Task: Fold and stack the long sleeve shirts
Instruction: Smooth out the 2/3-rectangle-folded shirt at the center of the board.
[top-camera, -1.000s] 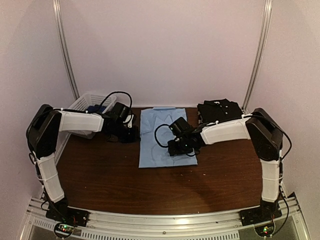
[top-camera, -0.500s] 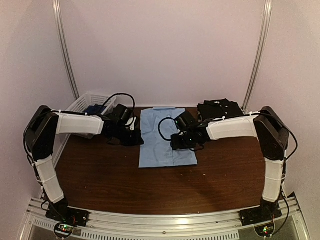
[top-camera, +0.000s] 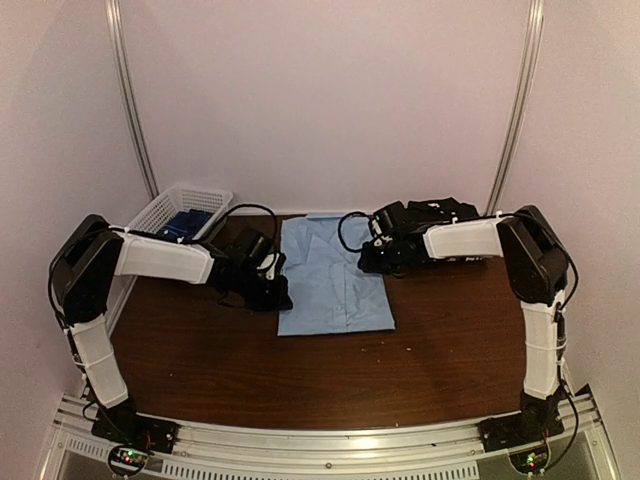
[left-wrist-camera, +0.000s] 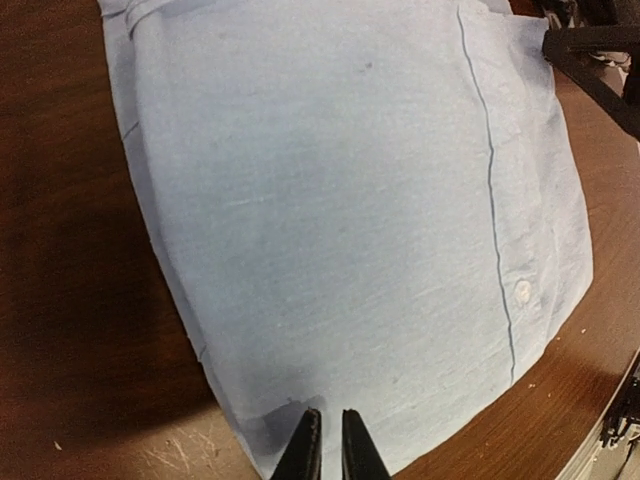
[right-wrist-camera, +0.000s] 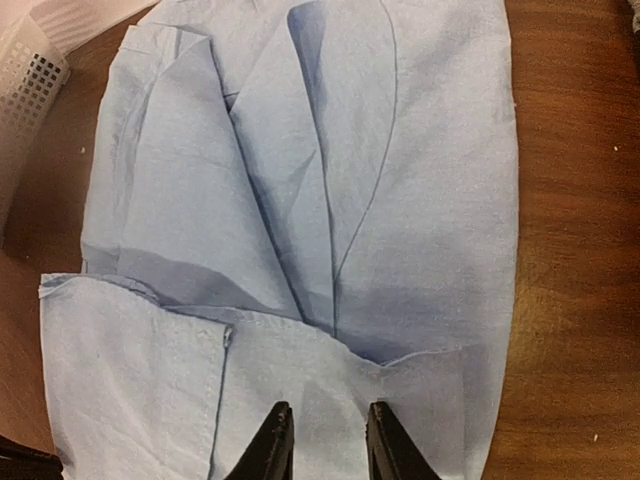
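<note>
We find the light blue shirt (top-camera: 335, 285) lying flat at the centre of the tabletop (top-camera: 300, 370), collar at the far end. Its sleeves are laid in over the body, making a long rectangle. A pile of black shirts (top-camera: 437, 214) sits at the far right, and a white basket (top-camera: 165, 208) stands at the far left.

We judge the step in hand to be taking hold of the two side edges for the next fold.

The left gripper (left-wrist-camera: 325, 432) sits low over the shirt's left edge. Its jaws are drawn nearly together, with only a slit between them, and we cannot tell whether cloth is nipped.

The right gripper (right-wrist-camera: 326, 430) hangs over the shirt's right side toward the collar end. Its jaws are parted a moderate way with cloth showing between them, and nothing is clamped.

To do the step well:
- each gripper should catch every layer at its edge (the tucked sleeves slip out readily);
- the two holds should sit level with one another;
- the lift should be low and even, so the seams land square.

The left forearm reaches across from the basket side with its wrist down near the wood. The right forearm stretches leftward from a raised elbow and passes just beside the black pile.
</note>
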